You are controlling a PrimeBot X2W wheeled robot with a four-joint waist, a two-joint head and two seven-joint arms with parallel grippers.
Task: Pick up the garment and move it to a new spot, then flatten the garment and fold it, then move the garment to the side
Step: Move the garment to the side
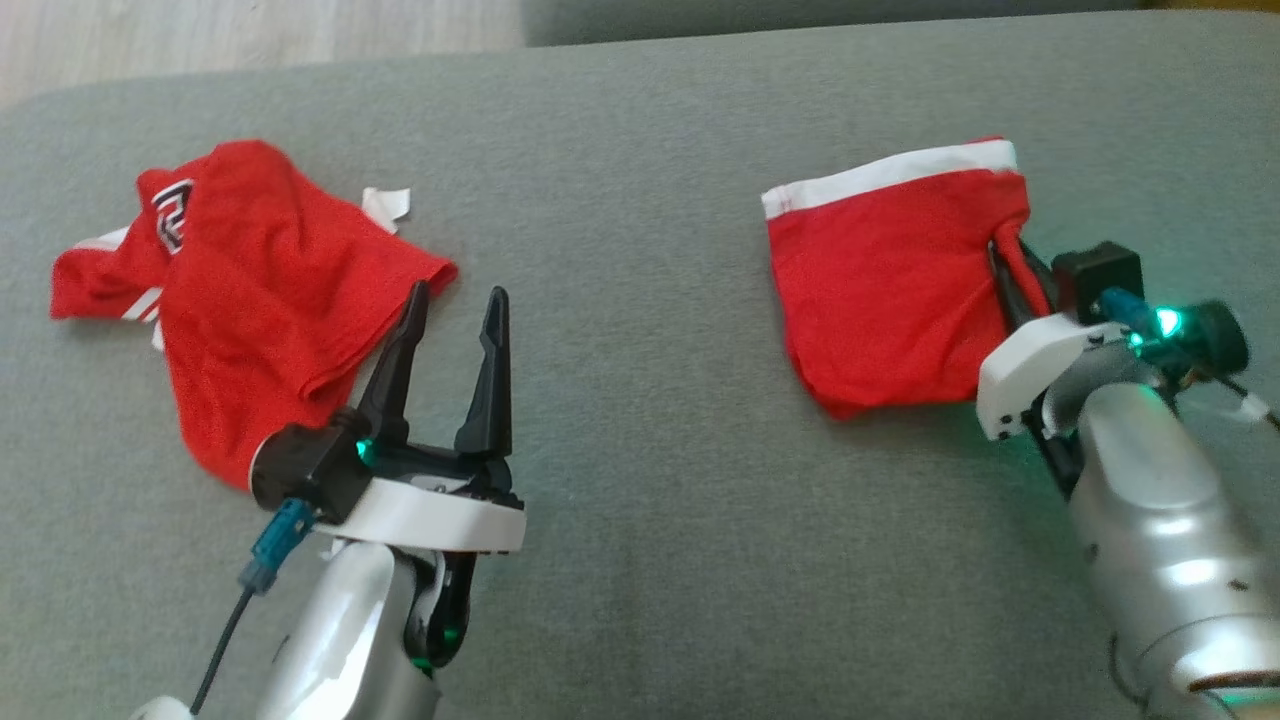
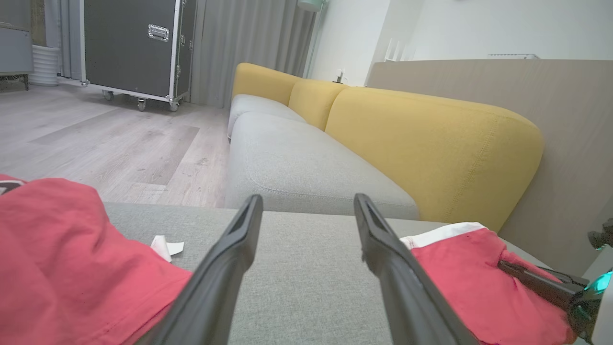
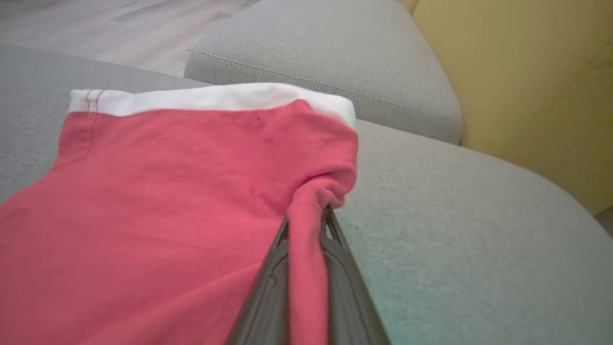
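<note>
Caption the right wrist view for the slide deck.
On the grey cushion, the white-banded red garment, a bunched edge pinched in the right tool; yellow backrest behind.

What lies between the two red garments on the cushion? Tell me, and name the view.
Head view: the open left gripper, close beside the crumpled garment; from there to the white-banded garment, bare grey cushion.
</note>
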